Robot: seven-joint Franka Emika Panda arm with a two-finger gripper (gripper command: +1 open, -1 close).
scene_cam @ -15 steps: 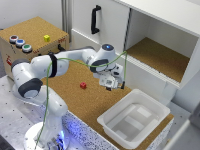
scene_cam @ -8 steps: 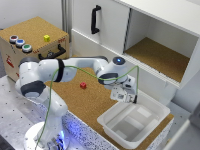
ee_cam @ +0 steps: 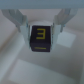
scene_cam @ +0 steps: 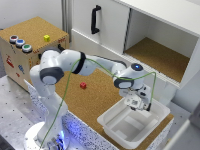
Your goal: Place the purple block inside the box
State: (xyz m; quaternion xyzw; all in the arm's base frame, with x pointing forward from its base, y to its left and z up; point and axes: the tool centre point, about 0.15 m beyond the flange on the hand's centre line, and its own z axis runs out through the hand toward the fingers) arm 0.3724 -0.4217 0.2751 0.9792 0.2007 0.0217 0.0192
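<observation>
In the wrist view a small dark, almost black cube with a yellow "3" on its face, the purple block (ee_cam: 40, 39), sits between my fingers (ee_cam: 21, 26), with white plastic under it. In the exterior view my gripper (scene_cam: 139, 105) hangs over the far part of the box (scene_cam: 116, 128), a shallow white tub at the cork mat's near right corner. The block itself is too small to make out in the exterior view. My fingers are shut on the block, which hangs well above the tub floor.
A small red cube (scene_cam: 83, 85) lies on the cork mat. A small yellow cube (scene_cam: 46, 38) rests on the brown cork-topped crate (scene_cam: 35, 35) with coloured buttons. A white cabinet (scene_cam: 150, 35) with an open shelf stands behind.
My arm has swung toward the exterior view's right, from above the mat's middle to over the tub, and come down lower, carrying the block.
</observation>
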